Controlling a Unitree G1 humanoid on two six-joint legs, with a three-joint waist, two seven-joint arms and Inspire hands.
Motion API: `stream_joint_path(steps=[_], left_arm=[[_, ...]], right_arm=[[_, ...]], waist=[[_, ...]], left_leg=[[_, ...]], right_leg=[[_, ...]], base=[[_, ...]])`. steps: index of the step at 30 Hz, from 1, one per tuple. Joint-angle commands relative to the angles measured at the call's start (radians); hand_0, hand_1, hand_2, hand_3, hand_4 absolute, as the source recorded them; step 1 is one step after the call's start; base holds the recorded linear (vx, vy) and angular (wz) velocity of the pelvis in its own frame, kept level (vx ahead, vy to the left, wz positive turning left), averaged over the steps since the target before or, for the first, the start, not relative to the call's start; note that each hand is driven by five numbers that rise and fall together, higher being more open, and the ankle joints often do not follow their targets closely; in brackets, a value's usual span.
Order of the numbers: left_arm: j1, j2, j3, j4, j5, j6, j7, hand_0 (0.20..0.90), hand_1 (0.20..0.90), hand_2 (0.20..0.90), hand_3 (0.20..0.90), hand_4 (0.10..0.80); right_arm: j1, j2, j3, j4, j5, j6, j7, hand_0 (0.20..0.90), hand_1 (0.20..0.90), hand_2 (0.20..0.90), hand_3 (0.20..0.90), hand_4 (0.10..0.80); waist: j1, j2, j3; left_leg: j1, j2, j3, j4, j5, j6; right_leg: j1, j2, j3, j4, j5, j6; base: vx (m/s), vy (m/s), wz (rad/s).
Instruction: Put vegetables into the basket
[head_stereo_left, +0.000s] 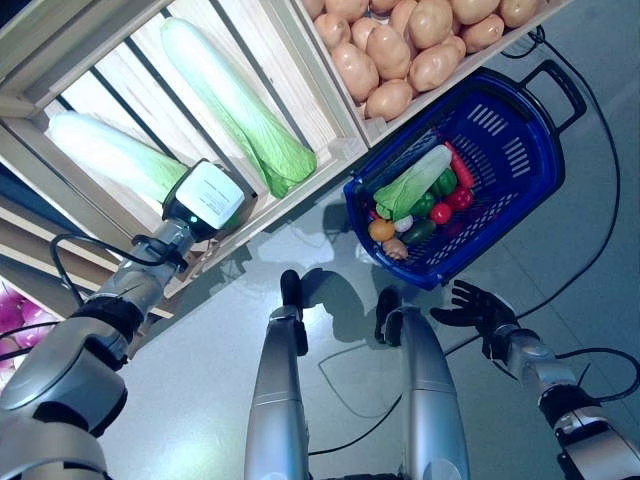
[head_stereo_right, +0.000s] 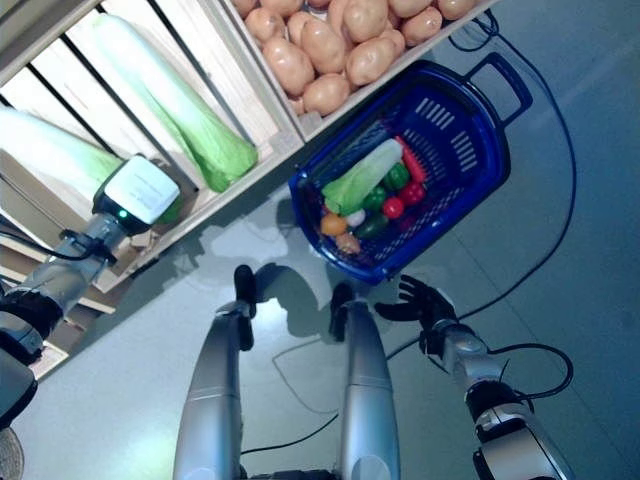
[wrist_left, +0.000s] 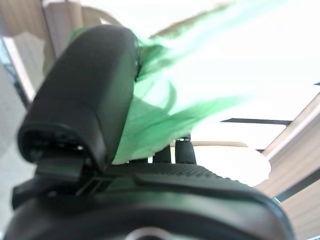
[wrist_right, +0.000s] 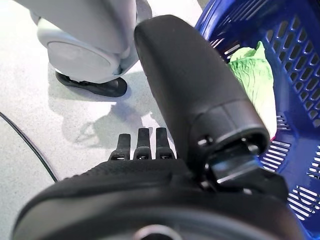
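My left hand (wrist_left: 85, 100) is at the green leafy end of a long white-and-green cabbage (head_stereo_left: 110, 152) that lies in the wooden stand's crate. The leaves (wrist_left: 150, 125) sit between its thumb and its straight fingers (wrist_left: 182, 150). The blue basket (head_stereo_left: 505, 130) stands on the floor to the right of the stand. In it lie a long cabbage (head_stereo_left: 415, 182), a red pepper (head_stereo_left: 460, 170), green vegetables (head_stereo_left: 440, 186), a tomato (head_stereo_left: 440, 213) and an orange round one (head_stereo_left: 381, 230). My right hand (head_stereo_left: 475, 303) is open and empty, just below the basket's near rim.
The slatted wooden stand (head_stereo_left: 345, 150) fills the upper left, with a second long cabbage (head_stereo_left: 240, 100) beside the first. The basket's black handle (head_stereo_left: 560, 85) lies folded back on its far side. Grey floor (head_stereo_left: 600, 250) spreads to the right.
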Motion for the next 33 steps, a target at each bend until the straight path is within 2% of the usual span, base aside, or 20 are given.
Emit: stream_joint_path(steps=[1,6,15,19,24,25,27,30,32,33], left_arm=[[-0.064,0.097,0.087,-0.024,-0.035,0.084,0.028,0.300,0.300,0.300,0.300,0.400],[-0.066,0.102,0.093,-0.020,-0.059,0.056,0.081,0.300,0.300,0.300,0.300,0.400],[-0.035,0.118,0.141,-0.079,-0.196,-0.016,0.186,0.300,0.300,0.300,0.300,0.400],[0.047,0.116,0.223,-0.168,-0.318,-0.036,0.240,0.300,0.300,0.300,0.300,0.400],[0.145,0.073,0.327,-0.238,-0.495,-0.082,0.272,0.300,0.300,0.300,0.300,0.400],[0.196,0.037,0.377,-0.278,-0.588,-0.122,0.277,0.300,0.300,0.300,0.300,0.400],[0.233,0.011,0.422,-0.308,-0.676,-0.156,0.259,0.300,0.300,0.300,0.300,0.400],[0.365,-0.083,0.551,-0.424,-0.903,-0.295,0.191,0.300,0.300,0.300,0.300,0.400],[0.426,-0.137,0.604,-0.496,-0.986,-0.333,0.145,0.300,0.300,0.300,0.300,0.400],[0.480,-0.195,0.649,-0.563,-1.052,-0.353,0.082,0.300,0.300,0.300,0.300,0.400]], right_arm=[[0.047,-0.089,-0.059,-0.033,0.037,-0.036,-0.021,0.900,0.900,0.900,0.900,0.800],[0.047,-0.073,-0.054,-0.018,0.032,-0.039,-0.015,0.900,0.900,0.900,0.900,0.800],[0.081,-0.035,-0.055,-0.008,0.015,-0.038,-0.025,0.900,0.900,0.900,0.900,0.800],[0.134,-0.012,-0.070,-0.009,-0.005,-0.042,-0.031,0.900,0.900,0.900,0.900,0.800],[0.173,0.013,-0.077,-0.010,-0.007,-0.052,-0.044,0.900,0.900,0.900,0.900,0.800],[0.196,0.033,-0.081,-0.017,-0.013,-0.065,-0.052,0.900,0.900,0.900,0.900,0.800],[0.212,0.046,-0.085,-0.021,-0.014,-0.078,-0.055,0.900,0.900,0.900,0.900,0.800],[0.267,0.098,-0.099,-0.059,-0.025,-0.123,-0.074,0.900,0.900,0.900,0.900,0.800],[0.295,0.119,-0.109,-0.086,-0.037,-0.138,-0.075,0.900,0.900,0.900,0.900,0.800],[0.317,0.142,-0.118,-0.109,-0.054,-0.155,-0.077,0.900,0.900,0.900,0.900,0.800]], waist=[[-0.001,0.016,-0.002],[0.000,0.007,-0.002],[0.013,0.000,-0.002],[0.033,-0.004,-0.015],[0.052,-0.009,-0.034],[0.061,-0.011,-0.039],[0.068,-0.013,-0.049],[0.089,-0.020,-0.078],[0.097,-0.023,-0.094],[0.106,-0.027,-0.113]], left_leg=[[0.082,0.007,0.060,0.080,-0.162,0.009],[0.150,0.009,0.063,0.038,-0.151,0.006],[0.283,0.005,0.055,-0.046,-0.120,-0.002],[0.358,-0.008,0.050,-0.115,-0.097,-0.003],[0.410,-0.022,0.034,-0.179,-0.075,-0.002],[0.439,-0.027,0.027,-0.209,-0.067,-0.001],[0.455,-0.032,0.020,-0.237,-0.053,-0.001],[0.529,-0.047,0.003,-0.330,-0.029,0.003],[0.564,-0.050,-0.002,-0.374,-0.018,0.003],[0.593,-0.052,-0.006,-0.420,-0.004,0.006]], right_leg=[[0.103,0.001,0.034,-0.143,0.116,0.026],[0.173,0.009,0.023,-0.190,0.126,0.029],[0.327,0.015,0.011,-0.310,0.151,0.034],[0.413,0.004,-0.012,-0.394,0.168,0.039],[0.477,0.000,-0.037,-0.471,0.186,0.040],[0.511,0.001,-0.045,-0.509,0.196,0.043],[0.534,0.000,-0.056,-0.543,0.207,0.045],[0.623,0.000,-0.084,-0.645,0.232,0.054],[0.662,0.000,-0.098,-0.687,0.244,0.060],[0.697,-0.002,-0.115,-0.730,0.259,0.066]], base=[[0.000,0.000,0.00],[0.016,-0.037,0.00],[0.038,-0.043,0.02],[0.065,-0.054,0.01],[0.052,-0.036,0.02],[0.057,-0.038,0.04],[0.080,-0.052,0.05],[0.131,-0.064,0.06],[0.139,-0.051,0.08],[0.134,-0.058,0.13]])
